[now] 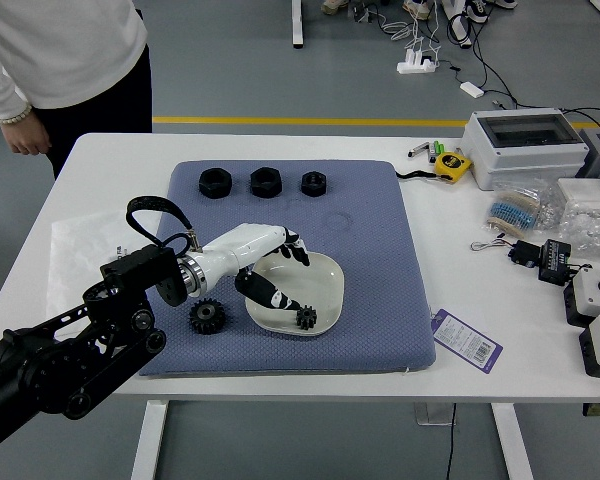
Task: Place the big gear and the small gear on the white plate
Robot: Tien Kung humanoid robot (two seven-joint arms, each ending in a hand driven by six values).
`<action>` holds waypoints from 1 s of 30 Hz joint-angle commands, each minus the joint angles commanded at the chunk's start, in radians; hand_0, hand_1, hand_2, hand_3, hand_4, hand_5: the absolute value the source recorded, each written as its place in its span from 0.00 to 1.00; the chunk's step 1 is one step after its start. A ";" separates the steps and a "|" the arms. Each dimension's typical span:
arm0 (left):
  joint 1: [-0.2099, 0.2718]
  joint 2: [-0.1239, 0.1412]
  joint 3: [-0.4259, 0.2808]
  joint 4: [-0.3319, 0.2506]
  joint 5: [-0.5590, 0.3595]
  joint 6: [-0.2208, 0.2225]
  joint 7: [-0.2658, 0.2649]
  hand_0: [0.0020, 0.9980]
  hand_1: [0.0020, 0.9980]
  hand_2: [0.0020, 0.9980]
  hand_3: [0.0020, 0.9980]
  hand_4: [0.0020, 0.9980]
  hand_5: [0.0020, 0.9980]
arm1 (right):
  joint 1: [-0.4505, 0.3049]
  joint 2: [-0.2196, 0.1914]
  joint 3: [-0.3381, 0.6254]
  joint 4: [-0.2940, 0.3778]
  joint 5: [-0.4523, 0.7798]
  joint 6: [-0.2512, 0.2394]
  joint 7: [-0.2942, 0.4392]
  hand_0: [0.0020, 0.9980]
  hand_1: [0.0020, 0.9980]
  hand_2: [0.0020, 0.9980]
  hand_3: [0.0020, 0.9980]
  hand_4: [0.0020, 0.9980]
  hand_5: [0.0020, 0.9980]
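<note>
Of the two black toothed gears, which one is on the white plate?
The smaller black toothed gear, inside the white plate at its near side; the larger gear lies on the blue mat, left of the plate.

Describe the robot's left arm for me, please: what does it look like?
The left arm is black and jointed, with round, pale-rimmed discs. A black cable loops above a silvery ring at the wrist. The robot hand has a white shell and dark fingers.
</note>
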 joint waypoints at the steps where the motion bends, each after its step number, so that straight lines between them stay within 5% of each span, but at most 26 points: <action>1: 0.006 0.007 -0.019 -0.009 0.008 -0.007 0.006 0.65 0.65 0.67 0.62 1.00 0.30 | 0.001 0.000 -0.002 0.000 0.004 0.000 0.002 0.66 0.66 0.75 0.63 0.88 0.72; 9: 0.074 0.096 -0.151 -0.089 0.070 -0.090 0.059 0.62 0.60 0.65 0.62 1.00 0.31 | 0.000 -0.004 -0.012 -0.002 0.023 0.004 0.011 0.66 0.66 0.75 0.63 0.88 0.72; 13: 0.146 0.157 -0.214 -0.162 0.089 -0.141 0.088 0.59 0.60 0.64 0.61 1.00 0.32 | -0.002 -0.006 -0.011 -0.003 0.022 0.004 0.012 0.66 0.66 0.75 0.63 0.88 0.72; 17: 0.191 0.185 -0.220 -0.222 0.085 -0.157 0.097 0.58 0.60 0.63 0.61 1.00 0.31 | -0.004 -0.006 -0.009 -0.003 0.020 0.005 0.011 0.66 0.66 0.75 0.63 0.88 0.72; 30: 0.238 0.193 -0.190 -0.246 0.101 -0.157 0.092 0.56 0.59 0.61 0.60 1.00 0.30 | -0.004 -0.004 -0.003 -0.003 0.007 0.005 0.004 0.66 0.66 0.75 0.63 0.88 0.72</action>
